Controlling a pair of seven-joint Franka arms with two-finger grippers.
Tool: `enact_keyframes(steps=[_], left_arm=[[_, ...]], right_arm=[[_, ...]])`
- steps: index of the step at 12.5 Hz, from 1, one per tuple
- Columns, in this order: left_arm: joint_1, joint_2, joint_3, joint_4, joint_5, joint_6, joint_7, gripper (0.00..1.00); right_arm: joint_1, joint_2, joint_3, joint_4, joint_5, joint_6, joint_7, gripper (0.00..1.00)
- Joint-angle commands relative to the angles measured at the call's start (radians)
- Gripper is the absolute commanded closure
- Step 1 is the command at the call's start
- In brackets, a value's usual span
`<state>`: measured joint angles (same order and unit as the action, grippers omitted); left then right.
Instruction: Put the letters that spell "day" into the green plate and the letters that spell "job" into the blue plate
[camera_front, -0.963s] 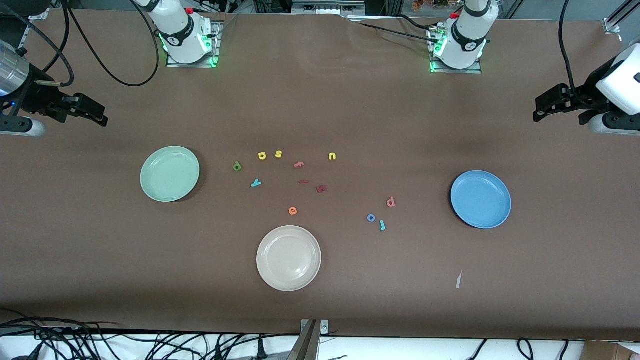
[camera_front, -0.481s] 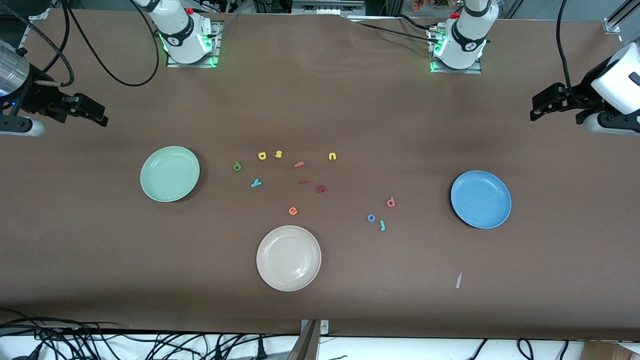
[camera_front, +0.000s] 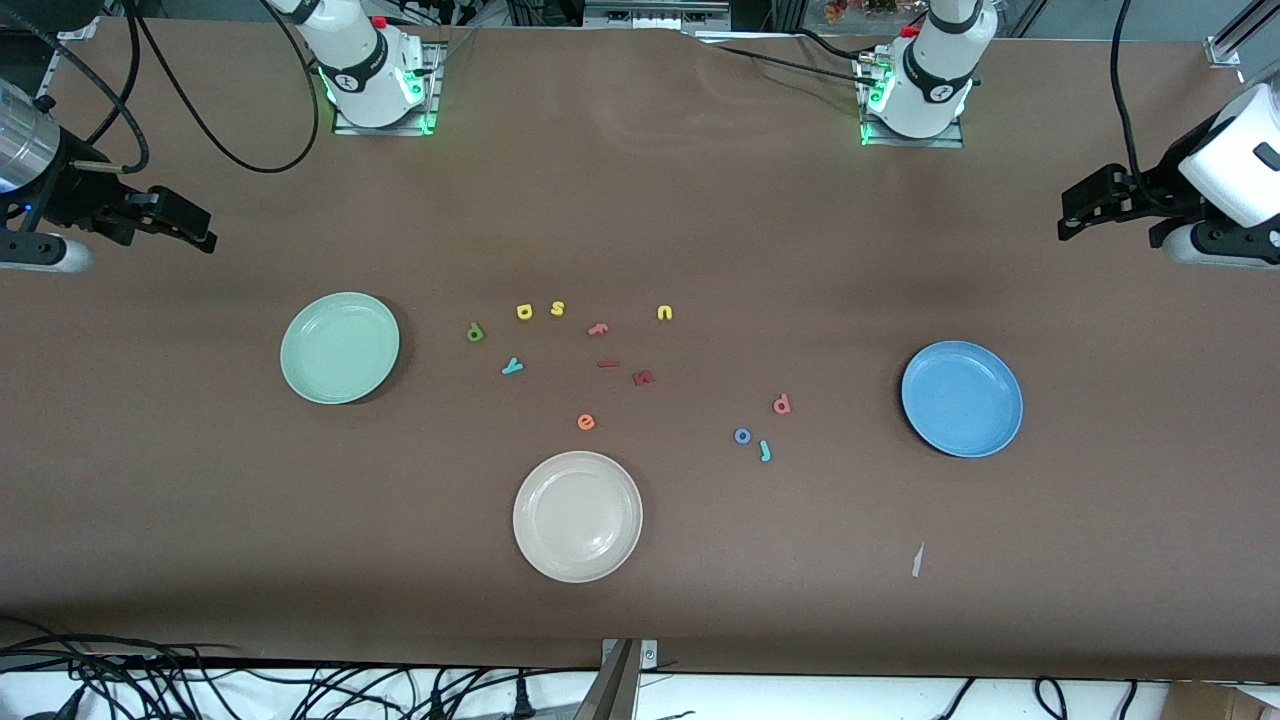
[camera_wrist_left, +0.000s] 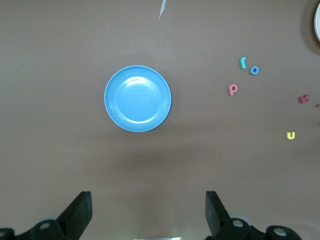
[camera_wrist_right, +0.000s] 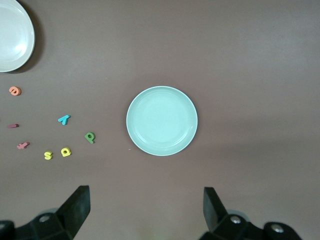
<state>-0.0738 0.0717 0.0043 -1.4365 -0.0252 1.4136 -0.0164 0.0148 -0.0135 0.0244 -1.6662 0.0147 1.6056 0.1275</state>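
Note:
The green plate (camera_front: 340, 348) (camera_wrist_right: 161, 120) lies toward the right arm's end. Beside it are the yellow "d" (camera_front: 524, 312) (camera_wrist_right: 66, 151), green "a" (camera_front: 475, 332) (camera_wrist_right: 90, 137) and teal "y" (camera_front: 512, 366) (camera_wrist_right: 64, 119). The blue plate (camera_front: 962, 398) (camera_wrist_left: 137, 98) lies toward the left arm's end, with the pink "b" (camera_front: 782, 404) (camera_wrist_left: 233, 89), blue "o" (camera_front: 742, 436) (camera_wrist_left: 255, 70) and teal "j" (camera_front: 765, 451) (camera_wrist_left: 243, 63) beside it. My right gripper (camera_front: 185, 225) (camera_wrist_right: 146, 210) hangs open and empty high over its table end. My left gripper (camera_front: 1085, 210) (camera_wrist_left: 149, 212) does the same at its end.
A cream-white plate (camera_front: 577, 516) sits nearer the front camera, mid-table. Other letters lie between the plates: yellow "s" (camera_front: 557, 308) and "u" (camera_front: 665, 313), pink "f" (camera_front: 598, 328), two dark red pieces (camera_front: 642, 378), orange "e" (camera_front: 586, 422). A paper scrap (camera_front: 917, 560) lies nearer the camera.
The left gripper has drifted slightly toward the table's middle. The right arm, the plates and the letters have not moved.

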Motion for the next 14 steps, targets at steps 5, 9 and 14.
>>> enact_keyframes(steps=[5,9,14], left_arm=[[0.000,0.008,-0.004,0.028,0.008,-0.021,-0.007,0.00],[-0.004,0.008,-0.006,0.030,0.011,-0.015,-0.005,0.00],[-0.011,0.008,-0.009,0.031,0.010,-0.015,-0.007,0.00]], right_arm=[[-0.009,-0.010,0.005,0.005,0.002,-0.015,-0.014,0.00],[-0.007,-0.011,0.008,0.006,0.001,-0.013,-0.014,0.00],[-0.007,-0.011,0.008,0.006,0.001,-0.015,-0.014,0.00]])
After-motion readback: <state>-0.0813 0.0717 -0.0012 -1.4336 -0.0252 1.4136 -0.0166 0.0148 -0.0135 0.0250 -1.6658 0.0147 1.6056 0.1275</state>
